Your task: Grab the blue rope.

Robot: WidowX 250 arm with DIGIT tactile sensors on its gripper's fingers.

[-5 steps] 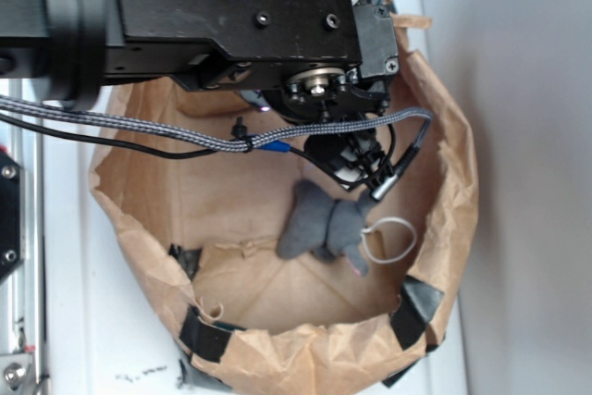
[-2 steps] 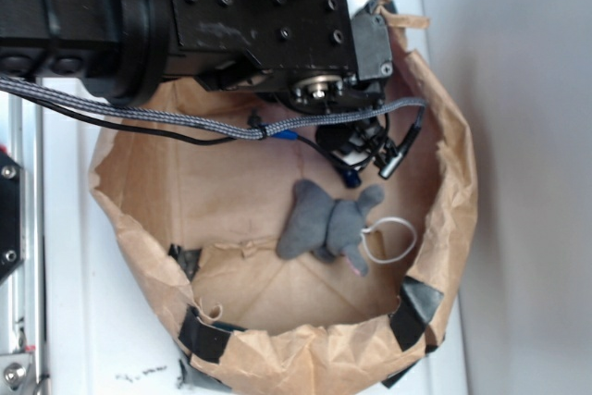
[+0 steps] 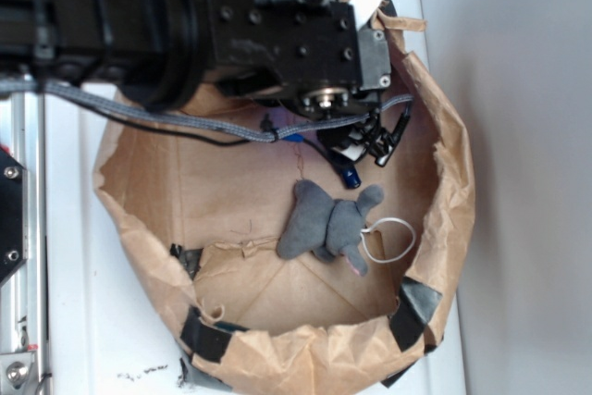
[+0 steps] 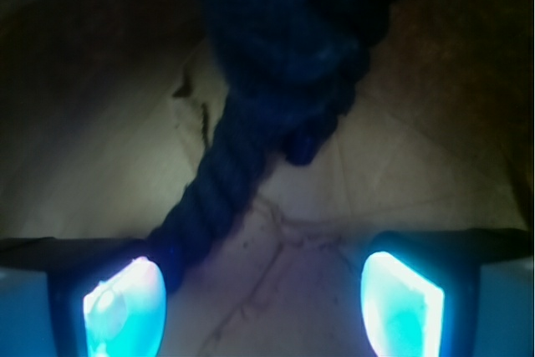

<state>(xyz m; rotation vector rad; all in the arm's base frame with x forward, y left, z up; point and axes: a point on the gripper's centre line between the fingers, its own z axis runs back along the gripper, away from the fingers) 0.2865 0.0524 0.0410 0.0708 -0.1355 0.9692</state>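
Two lit pads are seen in the wrist view, the left pad (image 4: 123, 307) and the right pad (image 4: 399, 305) set well apart, so the gripper (image 4: 261, 307) is judged to be spread, with nothing pinched. The rope (image 4: 267, 89) is seen between and beyond them: a thick, dark twisted length running from the upper middle down toward the left pad, which it seems to touch or nearly touch, though contact cannot be confirmed. In the exterior view the gripper (image 3: 356, 150) is held low inside the paper bag (image 3: 444, 228), and only a glossy blue end of the rope (image 3: 347, 176) shows below it, just above the elephant (image 3: 326, 222). A white loop (image 3: 388, 240) lies at the elephant's right. A braided cable (image 3: 185, 120) is strung across the bag under the arm.

The step in hand is judged to be the approach, the grasp not yet made. The rope lies off-centre toward the left pad, so a small shift to centre it, a little more descent, and a closing of the fingers are called for. Care would be needed that the elephant and the bag floor are not caught
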